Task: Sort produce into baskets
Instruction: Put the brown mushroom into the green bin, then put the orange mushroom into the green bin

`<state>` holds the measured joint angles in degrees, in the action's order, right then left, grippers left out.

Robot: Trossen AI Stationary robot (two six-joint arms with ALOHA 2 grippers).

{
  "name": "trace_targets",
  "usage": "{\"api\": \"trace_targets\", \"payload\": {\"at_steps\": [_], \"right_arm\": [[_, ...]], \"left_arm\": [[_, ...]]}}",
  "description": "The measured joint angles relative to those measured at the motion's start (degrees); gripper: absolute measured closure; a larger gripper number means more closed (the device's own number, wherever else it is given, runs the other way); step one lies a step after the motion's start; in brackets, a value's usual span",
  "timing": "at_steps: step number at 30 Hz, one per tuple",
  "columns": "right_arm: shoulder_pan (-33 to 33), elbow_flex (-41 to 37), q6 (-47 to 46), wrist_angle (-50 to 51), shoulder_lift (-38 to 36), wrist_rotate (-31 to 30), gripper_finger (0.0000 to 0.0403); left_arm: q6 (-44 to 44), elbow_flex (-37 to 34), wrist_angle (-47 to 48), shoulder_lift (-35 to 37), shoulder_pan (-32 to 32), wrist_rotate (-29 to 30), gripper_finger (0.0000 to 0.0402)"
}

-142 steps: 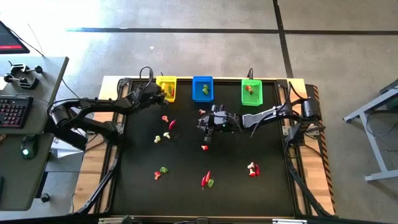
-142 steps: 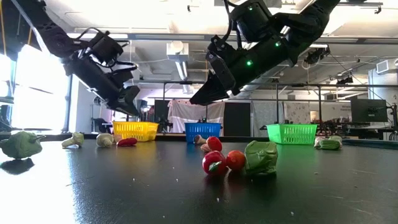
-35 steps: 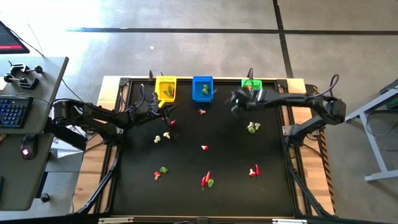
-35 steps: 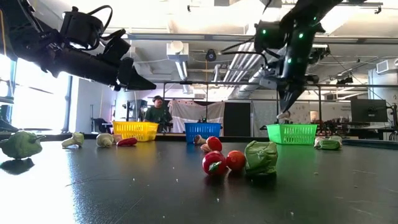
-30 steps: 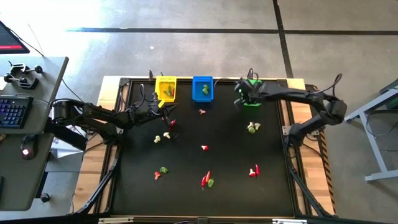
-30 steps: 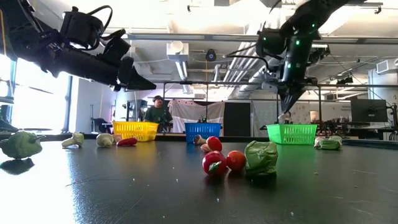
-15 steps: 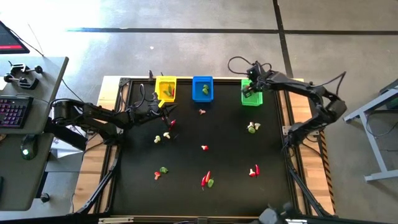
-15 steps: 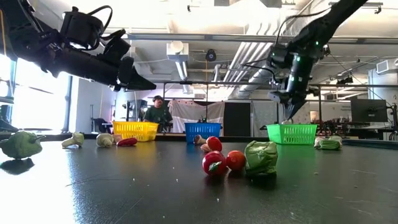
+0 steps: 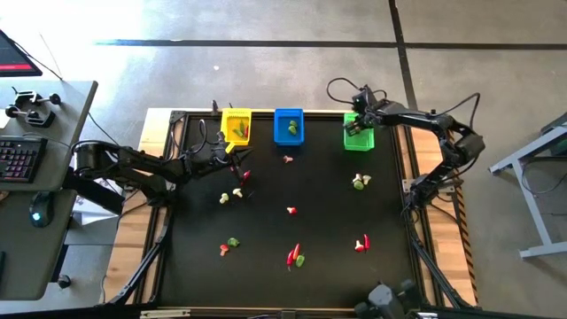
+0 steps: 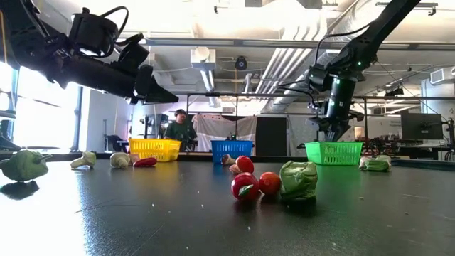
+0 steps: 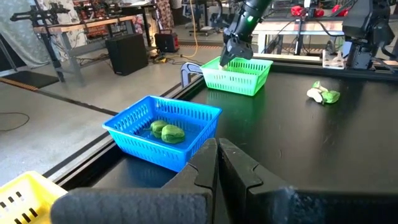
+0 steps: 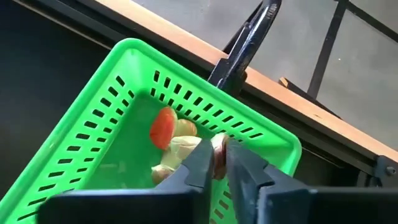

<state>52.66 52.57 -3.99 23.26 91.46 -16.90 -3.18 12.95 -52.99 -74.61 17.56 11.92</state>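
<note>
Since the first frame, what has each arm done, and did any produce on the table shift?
The right gripper went from mid-table to the green basket and hangs over it, shut on a mushroom piece. The left gripper left the yellow basket for the table beside it. The blue basket stayed put.

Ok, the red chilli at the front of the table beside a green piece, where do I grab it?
From straight above, pinch the red chilli across its slim body at the end nearer the baskets: it lies flat, and the green piece crowds its other end.
</note>
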Motion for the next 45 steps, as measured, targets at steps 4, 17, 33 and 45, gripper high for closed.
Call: {"api": "trace_targets", "payload": {"at_steps": [4,17,33,45], "right_arm": [[-0.2,0.7,0.0,0.2,0.0,-1.3,0.0324],[-6.9,4.2,3.5,0.5,-6.4,-4.1,0.0326],[-26.0,-15.1,-3.6,-32.9,-8.3,-8.2,0.0400],[-39.0,-22.4,-3.1,-48.4,-8.3,-14.2,0.0401]], "left_arm": [[0.0,0.0,0.0,0.0,0.0,0.0,0.0401],[-0.4,0.0,0.2,0.0,0.0,0.2,0.0401],[-0.5,0.0,0.5,0.0,0.0,0.2,0.0401],[-0.5,0.0,0.6,0.0,0.0,0.2,0.0401]]}}
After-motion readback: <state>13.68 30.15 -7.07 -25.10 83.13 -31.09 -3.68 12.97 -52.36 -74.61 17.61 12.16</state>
